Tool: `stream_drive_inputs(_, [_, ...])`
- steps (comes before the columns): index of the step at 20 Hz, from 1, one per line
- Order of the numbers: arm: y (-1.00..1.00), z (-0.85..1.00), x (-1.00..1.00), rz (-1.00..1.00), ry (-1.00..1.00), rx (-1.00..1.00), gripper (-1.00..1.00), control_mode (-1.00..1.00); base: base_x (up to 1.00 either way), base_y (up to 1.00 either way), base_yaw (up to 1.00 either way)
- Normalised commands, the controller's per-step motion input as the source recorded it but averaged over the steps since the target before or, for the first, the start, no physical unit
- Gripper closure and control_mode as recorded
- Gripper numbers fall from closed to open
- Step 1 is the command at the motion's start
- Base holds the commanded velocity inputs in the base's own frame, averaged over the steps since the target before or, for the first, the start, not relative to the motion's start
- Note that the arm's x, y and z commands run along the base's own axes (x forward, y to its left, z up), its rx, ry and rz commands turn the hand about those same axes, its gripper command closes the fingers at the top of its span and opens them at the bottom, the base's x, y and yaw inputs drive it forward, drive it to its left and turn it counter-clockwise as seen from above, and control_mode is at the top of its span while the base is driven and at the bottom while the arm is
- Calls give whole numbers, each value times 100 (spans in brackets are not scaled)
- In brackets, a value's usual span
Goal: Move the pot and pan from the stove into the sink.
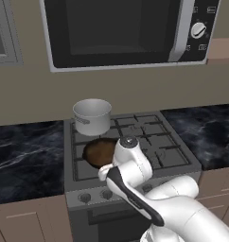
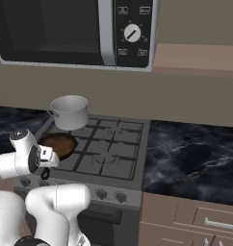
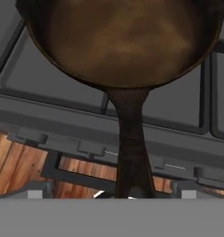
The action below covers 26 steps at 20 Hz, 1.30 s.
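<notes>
The dark brown pan [image 1: 98, 152] lies on the front left burner of the stove [image 1: 149, 142], its short handle [image 3: 130, 148] pointing out over the front edge. Behind it, on the back left burner, stands the steel pot [image 1: 92, 116]. My gripper [image 3: 111, 194] hangs low at the stove's front left, just above the end of the pan's handle, open, with a tip on either side of it and not touching. From the right, the gripper [image 2: 44, 172] sits just in front of the pan [image 2: 58, 144], with the pot [image 2: 69, 111] behind. The sink is out of view.
A microwave [image 1: 121, 33] hangs close above the stove. Black marbled counter [image 1: 26, 156] runs on both sides. A row of knobs [image 2: 111, 194] lines the stove's front. Wooden floor [image 3: 16, 162] shows below the stove edge.
</notes>
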Motion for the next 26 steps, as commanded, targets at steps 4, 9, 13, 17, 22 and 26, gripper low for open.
stream_drive_inputs(4, [-9,-37,2,0,-2,0,-100,-100,0,0,0])
stream_drive_inputs(9, [-20,-36,6,0,-4,0,-100,-100,0,0,0])
stream_drive_inputs(13, [-54,-32,21,2,-4,4,-100,-100,0,0,0])
stream_drive_inputs(17, [-48,-26,12,3,-3,4,-100,-100,0,0,0])
stream_drive_inputs(22, [0,-2,2,0,0,0,-100,-100,0,0,0])
stream_drive_inputs(26, [-2,-25,6,0,0,0,-100,-100,0,0,0])
